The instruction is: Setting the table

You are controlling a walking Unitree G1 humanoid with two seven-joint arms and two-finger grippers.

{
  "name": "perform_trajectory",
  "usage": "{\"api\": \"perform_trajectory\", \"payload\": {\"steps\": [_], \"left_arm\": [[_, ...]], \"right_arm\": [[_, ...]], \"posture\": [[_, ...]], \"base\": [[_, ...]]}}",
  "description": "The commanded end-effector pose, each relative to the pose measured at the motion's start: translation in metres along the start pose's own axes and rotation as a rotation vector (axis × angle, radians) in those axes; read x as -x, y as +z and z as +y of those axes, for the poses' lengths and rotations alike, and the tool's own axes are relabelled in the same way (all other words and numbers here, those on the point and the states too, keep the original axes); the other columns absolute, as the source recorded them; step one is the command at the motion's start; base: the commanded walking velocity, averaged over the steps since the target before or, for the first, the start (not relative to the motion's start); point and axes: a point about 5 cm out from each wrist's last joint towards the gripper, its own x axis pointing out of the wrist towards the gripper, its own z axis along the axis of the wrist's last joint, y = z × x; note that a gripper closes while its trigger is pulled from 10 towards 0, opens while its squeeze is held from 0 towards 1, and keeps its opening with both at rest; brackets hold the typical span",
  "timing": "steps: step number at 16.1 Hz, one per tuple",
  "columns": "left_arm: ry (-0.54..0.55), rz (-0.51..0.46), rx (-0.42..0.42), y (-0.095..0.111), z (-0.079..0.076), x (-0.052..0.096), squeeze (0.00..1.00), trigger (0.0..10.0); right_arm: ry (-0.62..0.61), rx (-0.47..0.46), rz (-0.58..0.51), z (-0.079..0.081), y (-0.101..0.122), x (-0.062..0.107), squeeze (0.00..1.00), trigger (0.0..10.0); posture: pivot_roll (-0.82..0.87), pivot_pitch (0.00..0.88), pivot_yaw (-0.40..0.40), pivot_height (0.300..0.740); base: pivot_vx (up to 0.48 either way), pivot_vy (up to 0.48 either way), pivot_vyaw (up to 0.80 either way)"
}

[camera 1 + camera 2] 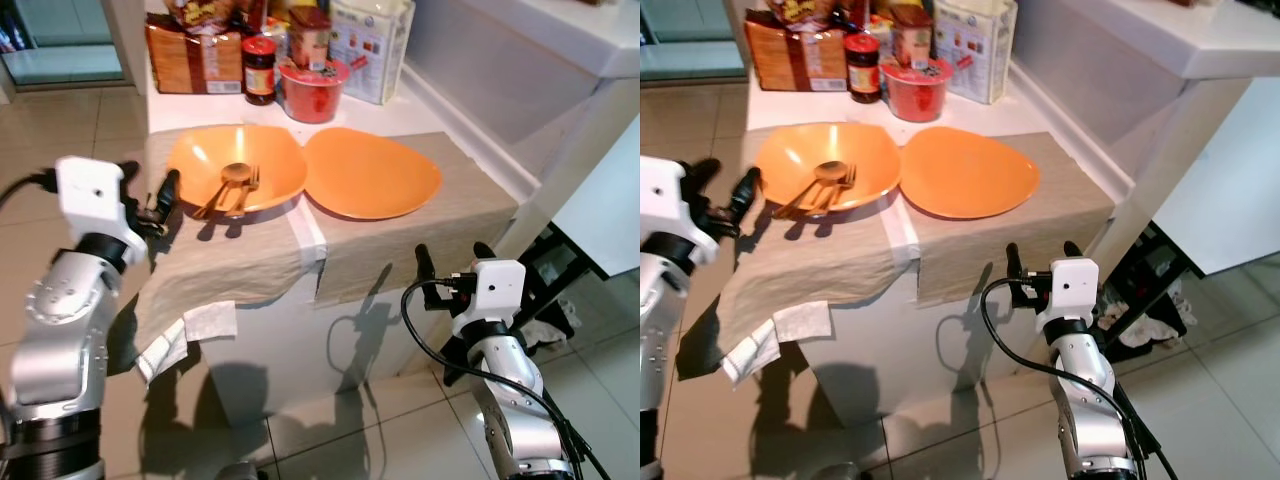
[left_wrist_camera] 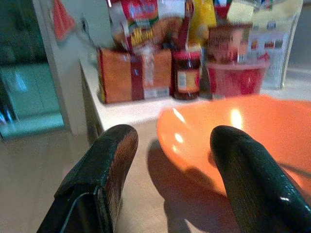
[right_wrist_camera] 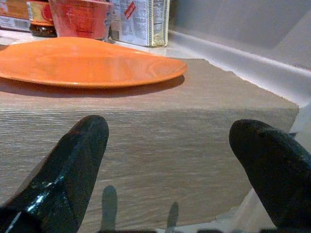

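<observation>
Two orange dishes sit on the beige cloth (image 1: 400, 235): a bowl (image 1: 236, 165) holding spoon (image 1: 228, 180) and fork (image 1: 245, 188), a plate (image 1: 370, 172) beside it. Left gripper (image 1: 150, 195), fingers spread, hovers just beside the bowl; right gripper (image 1: 452, 262), also spread, hangs before the cloth's front edge.

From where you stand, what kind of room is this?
Probably a kitchen or dining corner of a home: a cloth-covered table holds an orange bowl and an orange plate, with food packages and a jar behind.

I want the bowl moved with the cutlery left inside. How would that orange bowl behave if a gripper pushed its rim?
The orange bowl looks shallow and glossy, so it would probably slide on the beige cloth, maybe bunching it. The spoon and fork lie loose inside and may rattle or shift. It looks rigid.
</observation>
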Motion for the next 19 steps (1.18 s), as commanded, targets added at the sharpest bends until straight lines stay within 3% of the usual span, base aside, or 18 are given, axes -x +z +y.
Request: {"api": "perform_trajectory", "payload": {"steps": [1,4,7,12,14,16,19], "left_arm": [[-0.001,-0.017,-0.046,0.010,0.005,0.000,0.00,10.0],[-0.074,-0.022,-0.088,0.027,0.006,-0.009,0.00,10.0],[-0.214,0.108,-0.135,0.020,0.004,-0.010,0.00,10.0],[-0.294,0.165,-0.135,0.037,0.011,-0.019,0.00,10.0],[-0.289,0.149,-0.117,0.042,0.014,-0.020,0.00,10.0],[-0.212,0.096,-0.093,0.040,0.019,-0.017,0.00,10.0],[-0.146,0.091,-0.043,0.019,0.002,0.000,0.00,10.0]], "right_arm": [[0.007,0.014,-0.004,-0.004,-0.001,-0.001,0.00,10.0],[0.017,0.016,-0.004,-0.003,-0.001,-0.004,0.00,10.0],[0.019,0.011,-0.005,-0.002,-0.002,-0.004,0.00,10.0],[0.022,0.014,-0.001,-0.002,-0.004,-0.004,0.00,10.0],[0.021,0.011,0.000,-0.001,-0.005,-0.004,0.00,10.0],[0.021,0.008,0.002,0.000,-0.006,-0.003,0.00,10.0],[0.034,0.012,0.001,0.001,-0.006,-0.005,0.00,10.0]], "posture": [[0.18,0.000,-0.095,0.740],[0.18,0.000,-0.092,0.740],[0.18,0.000,-0.089,0.740],[0.18,0.000,-0.082,0.740],[0.18,0.000,-0.079,0.740],[0.18,0.000,-0.082,0.740],[0.18,0.000,-0.099,0.740]], "base": [[0.000,0.000,0.00],[0.000,0.000,0.00],[0.000,0.000,0.00],[0.000,0.000,0.00],[0.000,0.000,0.00],[0.000,0.000,0.00],[0.000,0.000,0.00]]}}
